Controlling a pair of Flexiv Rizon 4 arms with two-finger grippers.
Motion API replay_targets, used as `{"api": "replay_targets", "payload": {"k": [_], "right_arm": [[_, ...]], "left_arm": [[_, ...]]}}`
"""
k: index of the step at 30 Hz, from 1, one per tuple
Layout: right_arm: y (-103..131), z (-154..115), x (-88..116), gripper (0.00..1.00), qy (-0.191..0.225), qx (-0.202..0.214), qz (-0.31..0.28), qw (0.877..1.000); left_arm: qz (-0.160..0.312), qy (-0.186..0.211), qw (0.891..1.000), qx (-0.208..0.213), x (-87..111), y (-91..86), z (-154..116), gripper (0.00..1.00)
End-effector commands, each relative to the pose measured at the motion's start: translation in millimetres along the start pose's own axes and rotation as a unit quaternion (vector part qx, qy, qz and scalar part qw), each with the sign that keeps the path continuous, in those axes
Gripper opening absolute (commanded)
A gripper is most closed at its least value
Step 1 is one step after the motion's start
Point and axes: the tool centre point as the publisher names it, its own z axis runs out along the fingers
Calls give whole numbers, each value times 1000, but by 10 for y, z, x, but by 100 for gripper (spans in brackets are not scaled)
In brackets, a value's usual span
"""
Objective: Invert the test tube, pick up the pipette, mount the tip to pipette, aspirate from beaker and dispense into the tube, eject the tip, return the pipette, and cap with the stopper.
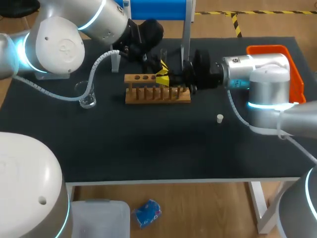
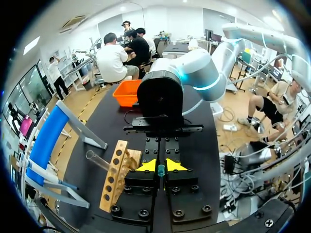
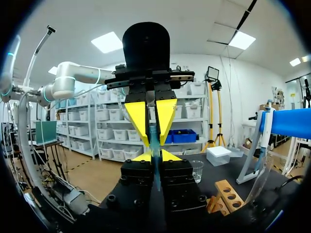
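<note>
Pipette tip [image 3: 156,170] sits pinched in my right gripper [image 3: 155,154]. Just ahead, my left gripper [image 3: 154,141] is clamped on it too, tip to tip, above the wooden rack [image 1: 157,94], with the beaker [image 3: 196,170] beyond.

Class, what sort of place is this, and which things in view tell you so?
Probably a robotics laboratory bench set up for chemistry practice: a wooden test-tube rack, a glass beaker, and a pipette tip gripped by both the left hand and the right hand.
</note>
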Motion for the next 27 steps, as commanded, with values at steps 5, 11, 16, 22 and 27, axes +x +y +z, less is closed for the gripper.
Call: {"api": "replay_targets", "payload": {"k": [5, 11, 16, 22, 27], "right_arm": [[-2, -18, -19, 0, 0, -1, 1, 1000], [-22, -24, -35, 0, 1, -1, 4, 1000], [-25, -102, -26, 0, -1, 0, 4, 1000], [-37, -338, 2, 0, -7, 1, -2, 1000], [-90, -581, 16, 0, -11, 5, -9, 1000]], "left_arm": [[0, 2, 1000, -2, 20, -10, -11, 100], [0, 2, 1000, -2, 20, -10, -11, 100], [0, 2, 1000, -2, 20, -10, -11, 100], [0, 2, 1000, -2, 20, -10, -11, 100], [0, 2, 1000, -2, 20, -10, -11, 100]]}}
